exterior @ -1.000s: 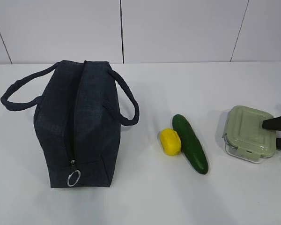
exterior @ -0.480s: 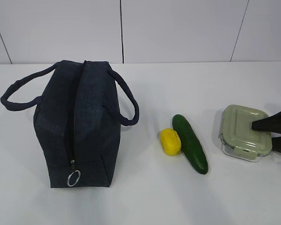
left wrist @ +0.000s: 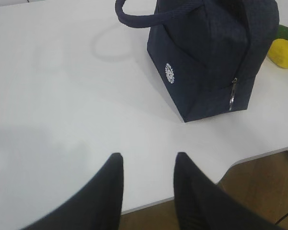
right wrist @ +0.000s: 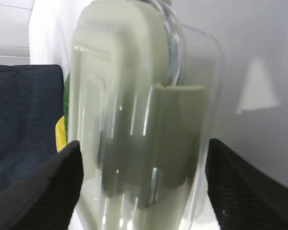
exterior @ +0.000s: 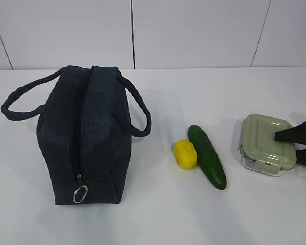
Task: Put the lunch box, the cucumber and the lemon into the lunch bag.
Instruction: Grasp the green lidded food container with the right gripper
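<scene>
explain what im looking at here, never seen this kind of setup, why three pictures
It is a two-armed robot at a white table, seen by three cameras: one in front, one on each wrist. On the table stand a zipped navy bag, a lemon, a cucumber and a lidded box. The right gripper has its black fingers spread on either side of the box, which fills its wrist view; whether they press it is unclear. The left gripper holds nothing, partly open above bare table near the bag.
</scene>
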### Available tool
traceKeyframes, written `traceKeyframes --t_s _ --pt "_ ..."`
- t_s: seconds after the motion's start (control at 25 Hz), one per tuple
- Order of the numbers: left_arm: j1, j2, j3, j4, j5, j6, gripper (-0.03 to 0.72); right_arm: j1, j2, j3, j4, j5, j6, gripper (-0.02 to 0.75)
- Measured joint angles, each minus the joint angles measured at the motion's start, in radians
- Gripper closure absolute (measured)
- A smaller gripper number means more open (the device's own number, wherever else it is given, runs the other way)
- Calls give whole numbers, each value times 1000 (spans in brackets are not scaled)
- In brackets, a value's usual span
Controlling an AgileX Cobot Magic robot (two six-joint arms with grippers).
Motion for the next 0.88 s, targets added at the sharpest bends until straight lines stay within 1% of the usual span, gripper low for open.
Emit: traceKeyframes --t_s 0.88 --pt "0 0 0 0 0 0 450 0 1 0 0 0 8 155"
